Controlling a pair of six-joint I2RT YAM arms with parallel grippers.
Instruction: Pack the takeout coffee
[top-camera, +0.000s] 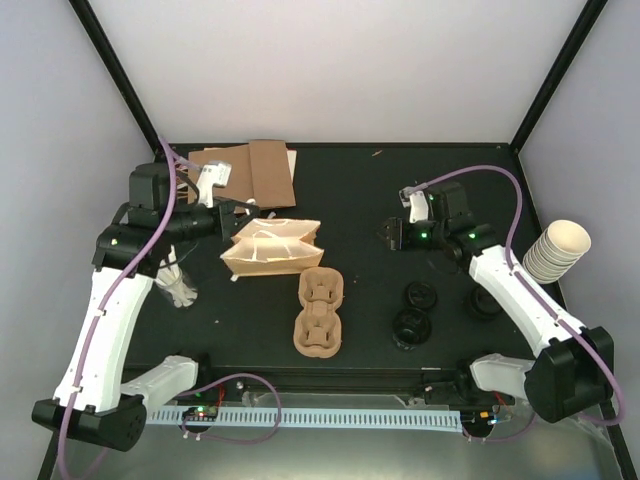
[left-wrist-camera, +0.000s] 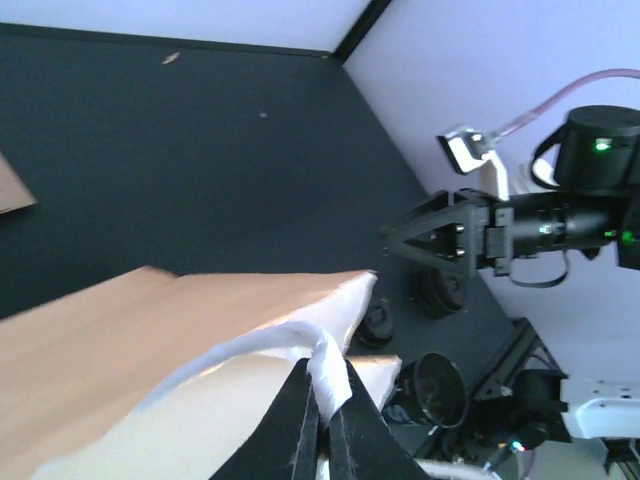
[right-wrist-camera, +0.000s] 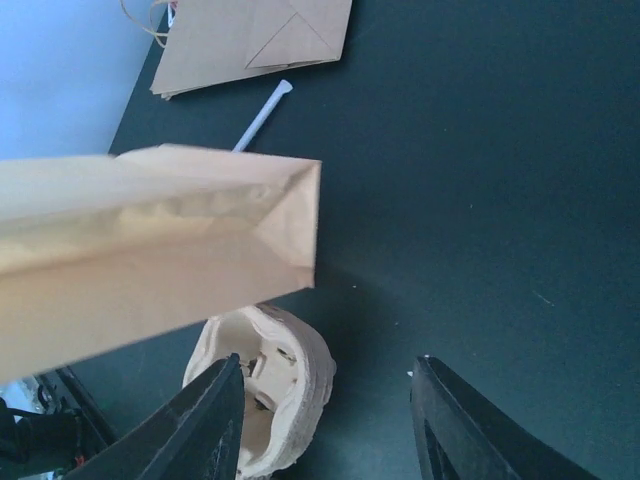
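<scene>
Clamped the left gripper (left-wrist-camera: 320, 398) shut on the white handle (left-wrist-camera: 240, 350) of the paper bag (top-camera: 272, 247), left of the table's centre. Held the right gripper (right-wrist-camera: 330, 362) released, empty. Found three lidded coffee cups (top-camera: 411, 325) toward the near right corner, with the pulp tray (top-camera: 320, 312) between them and the bag.

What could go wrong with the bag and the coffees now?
The left gripper pinches only the thin white handle, so the bag might slip or tear. The cups sit close together, so the open right gripper may knock one over while grabbing another. The bag is also close to the tray and could nudge it.
</scene>
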